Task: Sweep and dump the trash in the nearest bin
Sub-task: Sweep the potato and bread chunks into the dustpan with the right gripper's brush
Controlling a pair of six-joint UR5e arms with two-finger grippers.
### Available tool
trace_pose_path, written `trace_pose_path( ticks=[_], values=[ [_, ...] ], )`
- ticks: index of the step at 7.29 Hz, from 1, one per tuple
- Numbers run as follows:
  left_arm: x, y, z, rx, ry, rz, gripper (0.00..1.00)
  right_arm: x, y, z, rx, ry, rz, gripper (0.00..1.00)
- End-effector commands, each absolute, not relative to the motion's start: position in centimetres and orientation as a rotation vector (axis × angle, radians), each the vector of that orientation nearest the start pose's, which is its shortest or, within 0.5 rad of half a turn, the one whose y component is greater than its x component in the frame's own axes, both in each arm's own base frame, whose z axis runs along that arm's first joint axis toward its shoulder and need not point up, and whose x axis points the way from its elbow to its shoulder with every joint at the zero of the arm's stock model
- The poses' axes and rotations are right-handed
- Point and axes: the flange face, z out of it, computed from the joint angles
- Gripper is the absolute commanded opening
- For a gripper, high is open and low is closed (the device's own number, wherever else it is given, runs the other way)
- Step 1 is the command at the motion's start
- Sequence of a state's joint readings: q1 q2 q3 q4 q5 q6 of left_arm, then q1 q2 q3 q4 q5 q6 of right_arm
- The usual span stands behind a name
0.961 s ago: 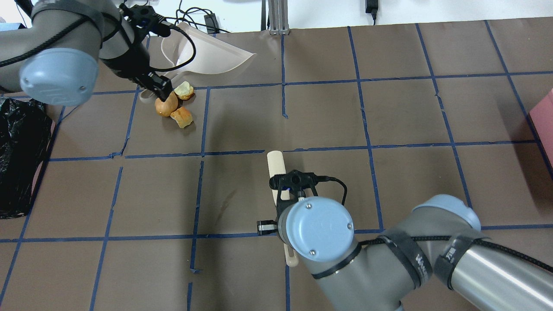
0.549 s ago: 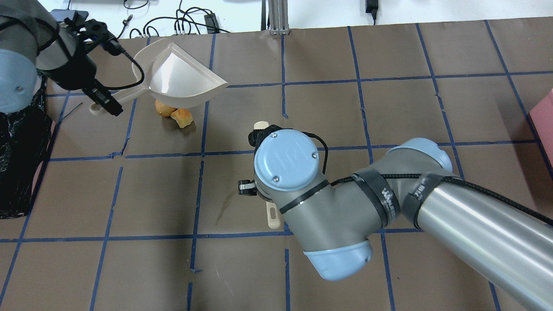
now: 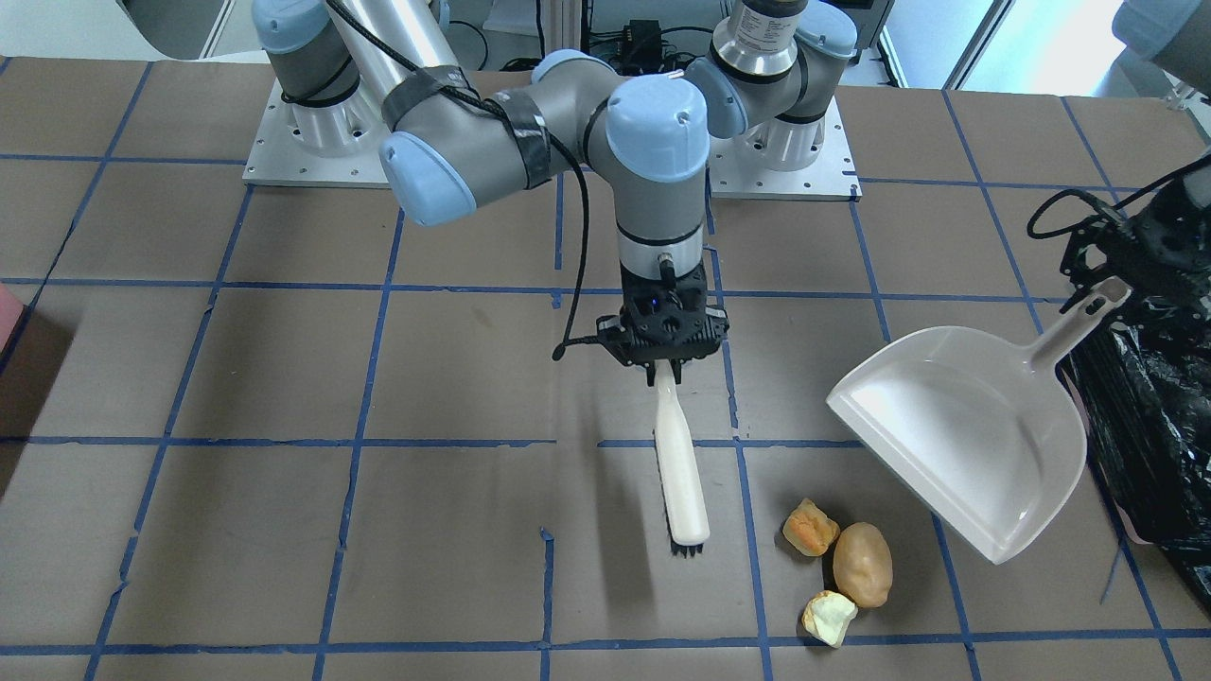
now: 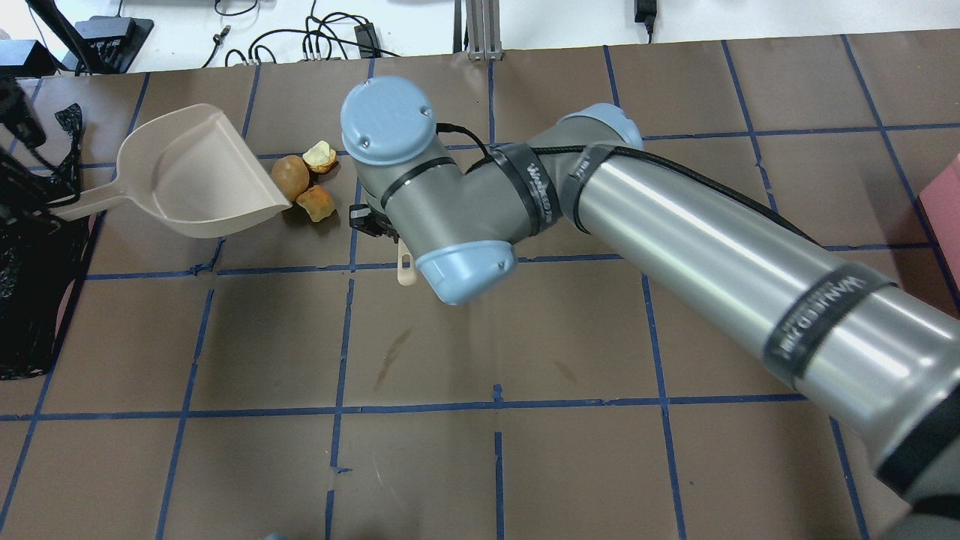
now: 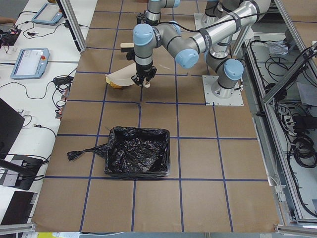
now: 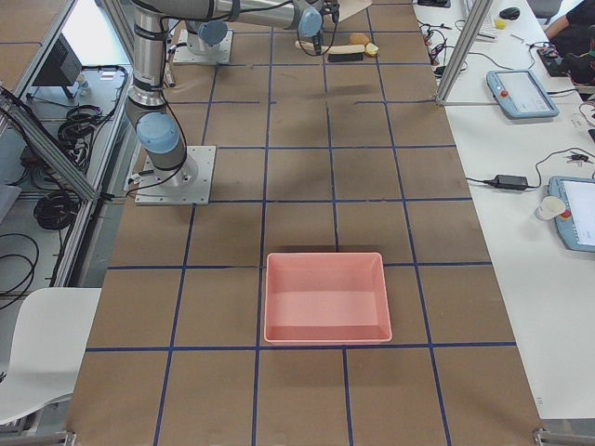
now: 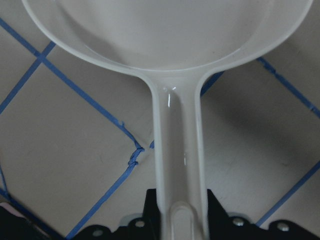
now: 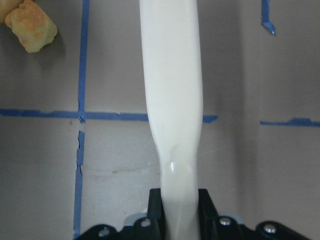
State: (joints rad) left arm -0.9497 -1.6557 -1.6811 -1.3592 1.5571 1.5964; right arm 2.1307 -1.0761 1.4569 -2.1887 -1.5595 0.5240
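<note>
The trash lies together on the brown mat: a tan potato-like lump, a golden bread chunk and a pale yellow chunk. My left gripper is shut on the handle of a beige dustpan, whose open lip faces the trash and ends just beside the potato. My right gripper is shut on a white brush, bristles down, a short way from the bread chunk. The bin, lined with black plastic, stands right behind the dustpan handle.
A pink tray without a bag sits far off at the table's other end. My right arm reaches across the table's middle and hides most of the brush from above. Cables lie past the far edge.
My right arm has swung the brush far left, up close to the trash. My left arm has pulled the dustpan left and turned its mouth toward the trash, uncovering the pale yellow chunk.
</note>
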Motion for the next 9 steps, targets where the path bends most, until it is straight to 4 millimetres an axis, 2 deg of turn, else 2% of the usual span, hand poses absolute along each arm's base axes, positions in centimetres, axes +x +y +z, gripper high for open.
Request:
trace_pose_path(
  ticks=[1,2,3,4,5,6,7,8,9],
  values=[
    [26.3,-50.1,38.9,1.559,2.653,0.14,0.2,50.3,-55.1,29.1,-0.047,3.006,-0.281,0.06],
    [27.9,-51.8,36.3,1.577,2.598,0.163,0.2,50.9,-55.9,28.8,-0.043,3.001,-0.29,0.06],
    [28.3,-52.8,33.2,1.61,2.626,0.175,0.2,51.7,-57.1,27.8,-0.003,2.994,-0.284,0.06],
    [27.5,-54.1,31.0,1.656,2.623,0.191,0.2,53.1,-58.3,27.5,0.01,2.982,-0.31,0.06],
    [25.9,-56.4,30.5,1.701,2.566,0.173,0.2,54.6,-58.5,26.6,0.015,2.979,-0.312,0.06],
    [24.9,-58.8,30.6,1.737,2.525,0.163,0.2,54.7,-58.6,26.5,0.012,2.977,-0.313,0.06],
    [25.5,-60.0,28.2,1.787,2.525,0.178,0.2,54.8,-58.7,26.2,0.005,2.976,-0.306,0.06],
    [25.2,-60.3,27.4,1.823,2.521,0.166,0.2,55.0,-59.0,24.7,-0.009,2.982,-0.298,0.06],
    [24.6,-60.6,27.6,1.837,2.508,0.164,0.2,55.8,-59.3,23.5,-0.021,2.984,-0.29,0.06]
  ],
)
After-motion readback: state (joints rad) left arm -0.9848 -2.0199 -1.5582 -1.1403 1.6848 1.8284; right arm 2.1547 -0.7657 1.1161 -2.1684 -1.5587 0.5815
